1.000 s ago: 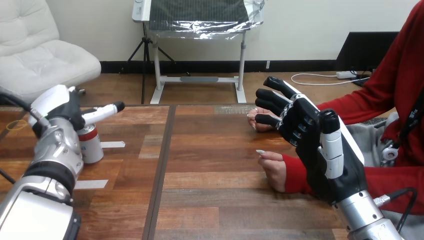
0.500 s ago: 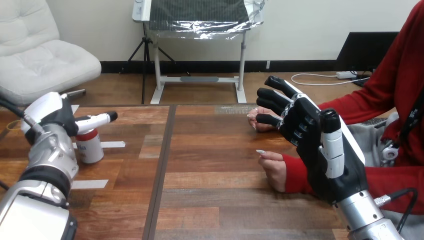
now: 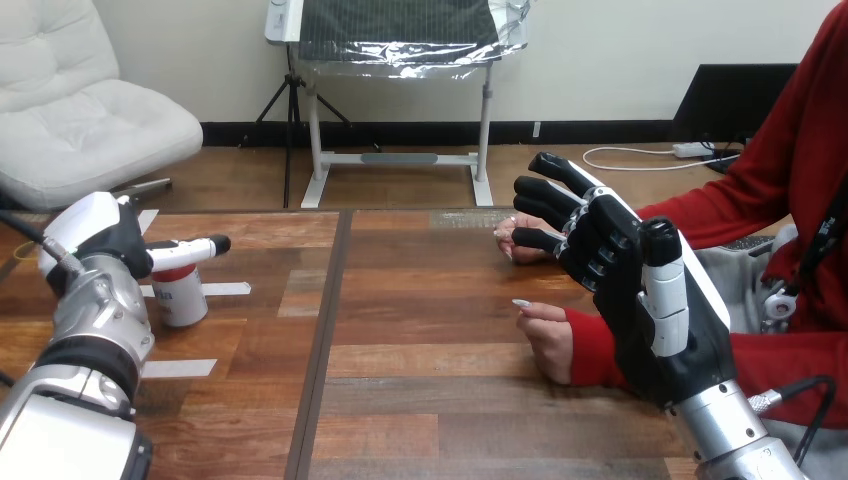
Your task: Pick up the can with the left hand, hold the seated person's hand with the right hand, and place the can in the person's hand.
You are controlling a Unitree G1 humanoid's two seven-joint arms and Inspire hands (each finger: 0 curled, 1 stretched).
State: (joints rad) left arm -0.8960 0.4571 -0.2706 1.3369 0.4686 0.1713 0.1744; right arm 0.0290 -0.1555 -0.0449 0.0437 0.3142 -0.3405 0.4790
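So the counter [image 3: 430, 400] is wood planks in mixed browns, with a dark seam [image 3: 325, 330] running front to back, and I'll place everything off that seam.

The can [image 3: 178, 298] is a small cylinder, red band on top and a pale, shiny body. It stands upright well left of the seam. Two flat white tape strips [image 3: 225, 289] lie on the wood, one just behind the can and one in front of it.

The left hand [image 3: 100, 235] sits even farther left of the seam, right up against the can, with its white shell and black knuckles facing up. One finger [image 3: 190, 248] pokes out straight across the can's red top, pointing toward the seam. Nothing is wrapped around the can, and I can't tell if that finger actually touches it.

Right of the seam, the right hand [image 3: 625, 290] is raised, its glossy black fingers spread and only slightly bent, with nothing in it. The person's nearer hand [image 3: 545, 335] rests loosely curled on the wood between the seam and that hand. The person's farther hand [image 3: 512, 240] peeks out past its fingertips.
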